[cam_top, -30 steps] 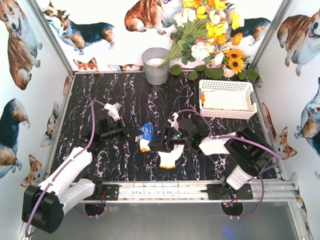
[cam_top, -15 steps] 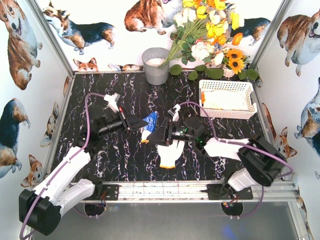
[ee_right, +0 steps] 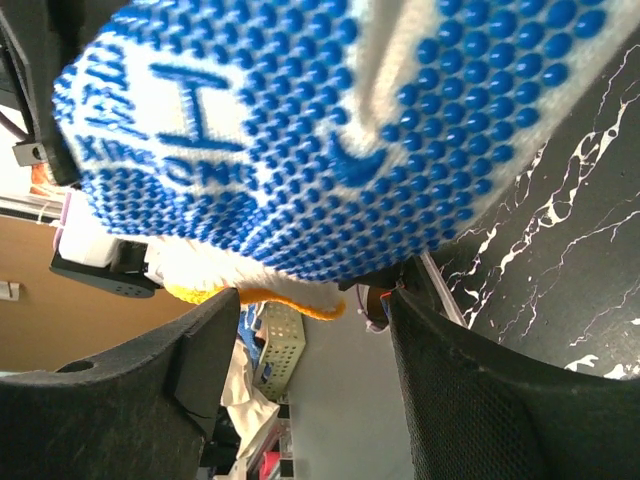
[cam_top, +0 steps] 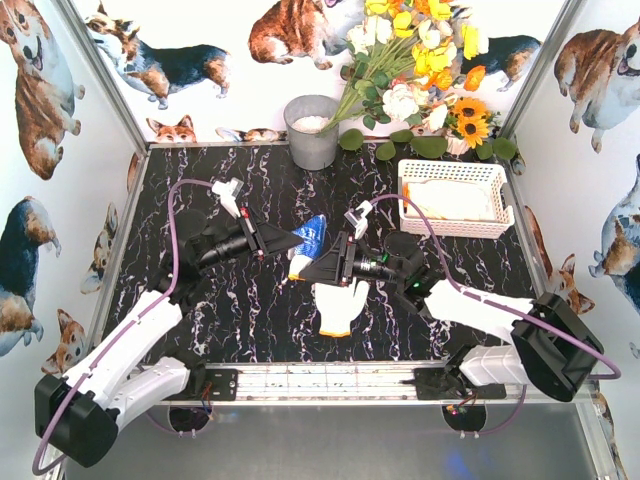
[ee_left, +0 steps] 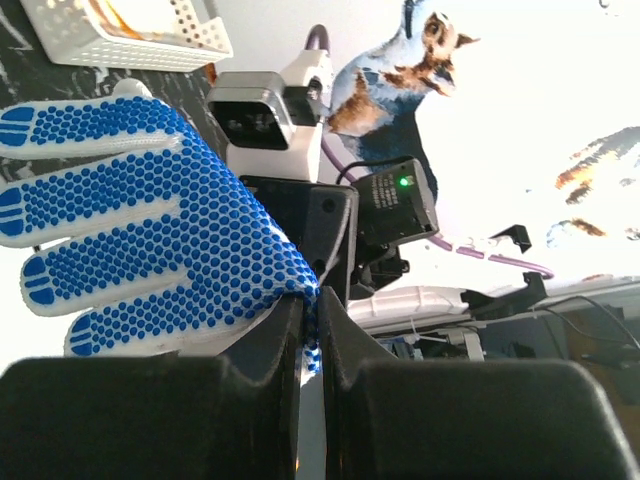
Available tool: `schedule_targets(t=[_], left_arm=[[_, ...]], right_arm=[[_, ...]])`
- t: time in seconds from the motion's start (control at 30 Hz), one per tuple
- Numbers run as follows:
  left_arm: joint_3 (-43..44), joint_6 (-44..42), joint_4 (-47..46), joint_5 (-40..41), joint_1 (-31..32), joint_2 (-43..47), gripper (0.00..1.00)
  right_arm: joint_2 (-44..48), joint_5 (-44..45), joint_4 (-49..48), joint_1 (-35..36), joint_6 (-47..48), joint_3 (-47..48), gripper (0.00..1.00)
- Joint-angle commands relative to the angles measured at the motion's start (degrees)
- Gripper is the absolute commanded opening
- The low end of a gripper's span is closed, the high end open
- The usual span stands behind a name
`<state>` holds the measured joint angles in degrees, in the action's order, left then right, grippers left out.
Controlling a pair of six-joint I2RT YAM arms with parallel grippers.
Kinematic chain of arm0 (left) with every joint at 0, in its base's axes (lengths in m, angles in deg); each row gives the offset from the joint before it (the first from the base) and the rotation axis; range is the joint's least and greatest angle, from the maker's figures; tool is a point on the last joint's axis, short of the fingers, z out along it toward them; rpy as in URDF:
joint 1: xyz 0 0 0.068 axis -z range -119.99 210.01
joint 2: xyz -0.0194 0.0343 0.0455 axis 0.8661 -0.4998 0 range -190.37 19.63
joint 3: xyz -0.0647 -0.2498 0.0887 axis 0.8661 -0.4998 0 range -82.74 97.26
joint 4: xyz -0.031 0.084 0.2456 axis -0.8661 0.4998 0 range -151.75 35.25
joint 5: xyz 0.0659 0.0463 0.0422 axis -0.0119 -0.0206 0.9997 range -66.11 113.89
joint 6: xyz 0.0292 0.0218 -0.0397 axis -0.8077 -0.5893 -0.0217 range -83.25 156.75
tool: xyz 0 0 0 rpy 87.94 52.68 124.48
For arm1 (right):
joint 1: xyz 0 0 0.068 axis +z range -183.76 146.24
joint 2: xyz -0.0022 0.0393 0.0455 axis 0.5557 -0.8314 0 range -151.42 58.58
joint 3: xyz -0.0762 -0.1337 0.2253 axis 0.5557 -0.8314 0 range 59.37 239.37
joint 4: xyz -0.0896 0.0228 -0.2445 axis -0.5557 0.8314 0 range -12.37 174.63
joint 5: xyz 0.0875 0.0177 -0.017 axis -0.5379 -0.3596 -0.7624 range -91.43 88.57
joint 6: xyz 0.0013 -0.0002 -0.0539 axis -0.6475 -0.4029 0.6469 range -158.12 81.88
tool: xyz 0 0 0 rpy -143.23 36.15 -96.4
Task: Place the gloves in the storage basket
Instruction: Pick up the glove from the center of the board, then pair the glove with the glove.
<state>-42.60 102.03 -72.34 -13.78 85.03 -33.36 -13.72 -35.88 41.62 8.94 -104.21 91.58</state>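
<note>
Blue-palmed glove [cam_top: 312, 238]: I see it lifted mid-table, long axis near-to-far, fingertips toward the back wall.
Left gripper [ee_left: 310, 300]: fingers clamped on its edge.
Right gripper [cam_top: 310, 271]: fingers apart, at the cuff.
Storage basket [cam_top: 452, 228]: far right, well apart.

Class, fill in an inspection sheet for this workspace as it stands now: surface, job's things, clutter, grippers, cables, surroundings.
Surface: black white-veined tabletop.
Job's things: blue-dotted white knit glove held off the table between the arms; white knit glove with orange cuff lying flat near the front; white perforated plastic basket at the far right, with pale gloves inside.
Clutter: grey metal bucket and flower bouquet at the back.
Grippers: left gripper shut on the blue-dotted glove; right gripper open, its fingers spread just below that glove.
Cables: purple cables loop above both arms; no snag seen.
Surroundings: corgi-print walls.
</note>
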Motion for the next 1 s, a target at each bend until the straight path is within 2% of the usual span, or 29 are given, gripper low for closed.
schedule_targets(t=[0.0,0.4,0.5,0.83,0.97], left_arm=[[2.6,1.2,-4.2,0.4,1.8,-0.1,0.0],[5.5,0.7,-5.1,1.8,4.3,-0.5,0.0],[5.9,0.3,-4.5,2.1,4.3,-0.3,0.0],[5.5,-1.3,-1.7,3.1,4.3,0.7,0.0],[5.2,-3.2,1.1,4.4,4.2,0.9,0.0]], right_arm=[[2.5,-0.2,-3.3,0.3,1.7,2.7,0.63],[9.9,0.7,1.2,0.3,4.5,3.2,0.63],[11.3,1.8,1.4,0.3,4.3,2.4,0.61],[16.1,4.5,6.4,0.3,6.2,2.2,0.3],[17.7,5.7,10.7,0.3,6.9,2.2,0.11]])
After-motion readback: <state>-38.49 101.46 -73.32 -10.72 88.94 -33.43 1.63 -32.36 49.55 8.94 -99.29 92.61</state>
